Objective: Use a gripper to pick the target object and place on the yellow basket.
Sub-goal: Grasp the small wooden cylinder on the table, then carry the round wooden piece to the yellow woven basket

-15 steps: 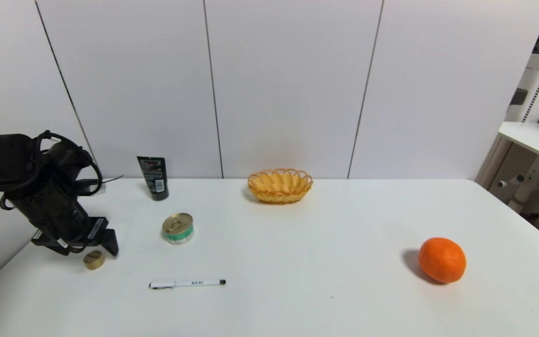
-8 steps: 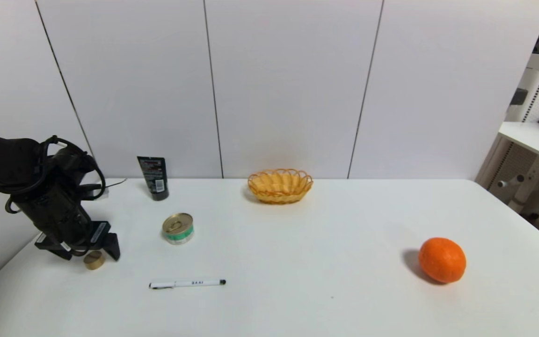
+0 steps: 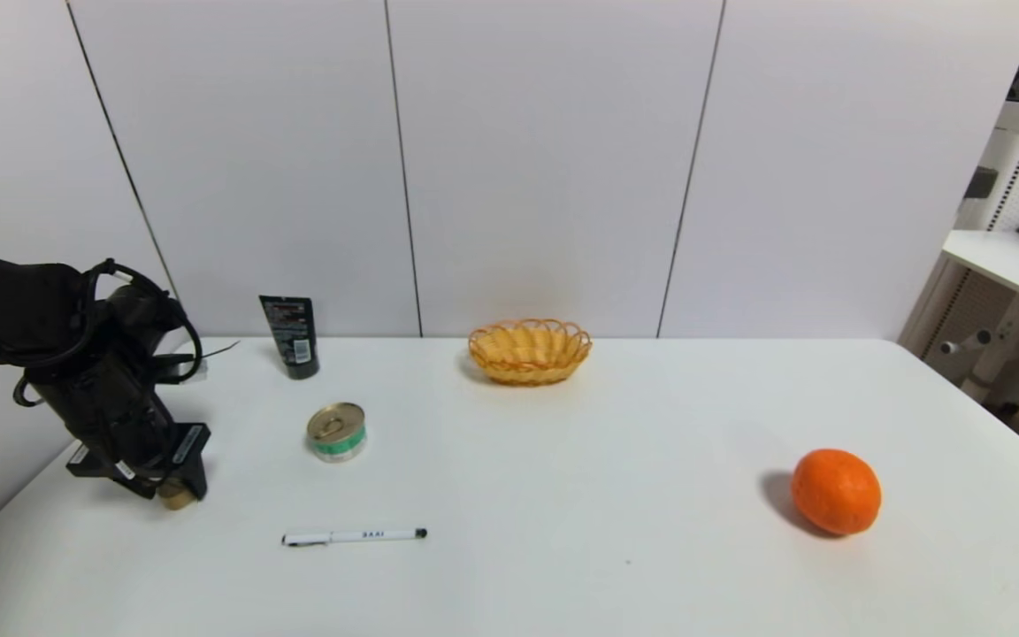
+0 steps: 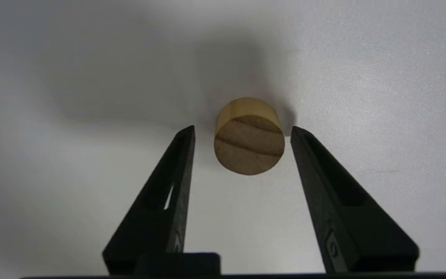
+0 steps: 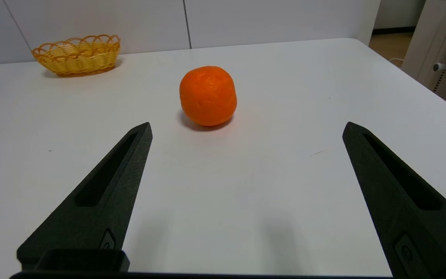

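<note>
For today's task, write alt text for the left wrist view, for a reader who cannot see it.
The left pincer is open, its two black fingers flanking a small round tan wooden block without touching it. The block rests on a plain white table, and a soft shadow lies on the table beyond the block.

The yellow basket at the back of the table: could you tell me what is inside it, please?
From both views the yellow basket shows only its own woven wall and looped rim; nothing sticks up above the rim. Its floor is hidden by the near wall, so something small and flat could lie unseen.
</note>
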